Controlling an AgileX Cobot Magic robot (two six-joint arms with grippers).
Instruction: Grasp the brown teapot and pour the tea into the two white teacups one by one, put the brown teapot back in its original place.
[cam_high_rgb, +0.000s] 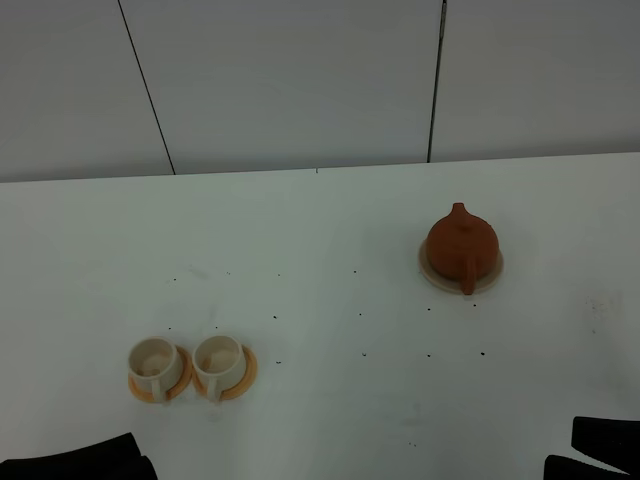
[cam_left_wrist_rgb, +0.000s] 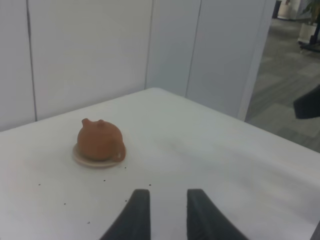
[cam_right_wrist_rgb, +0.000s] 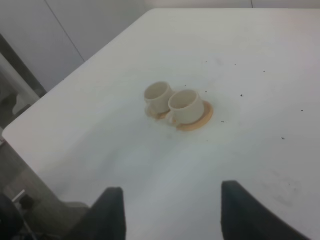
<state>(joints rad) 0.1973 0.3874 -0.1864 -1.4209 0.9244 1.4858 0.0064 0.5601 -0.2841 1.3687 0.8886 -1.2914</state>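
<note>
The brown teapot (cam_high_rgb: 462, 243) sits on its beige coaster (cam_high_rgb: 432, 268) at the right of the white table (cam_high_rgb: 320, 250), handle toward the front. The two white teacups (cam_high_rgb: 154, 359) (cam_high_rgb: 218, 357) stand side by side on orange saucers (cam_high_rgb: 243, 381) at the front left. In the left wrist view the teapot (cam_left_wrist_rgb: 99, 139) is well ahead of my left gripper (cam_left_wrist_rgb: 167, 200), which is open and holds nothing. In the right wrist view the teacups (cam_right_wrist_rgb: 158, 94) (cam_right_wrist_rgb: 184, 105) lie far ahead of my right gripper (cam_right_wrist_rgb: 172, 200), also open with nothing between its fingers.
Small dark specks dot the tabletop between the cups and the teapot. A grey panelled wall (cam_high_rgb: 300, 80) runs behind the table. Both arms show only as dark shapes at the front corners (cam_high_rgb: 70, 465) (cam_high_rgb: 600, 448).
</note>
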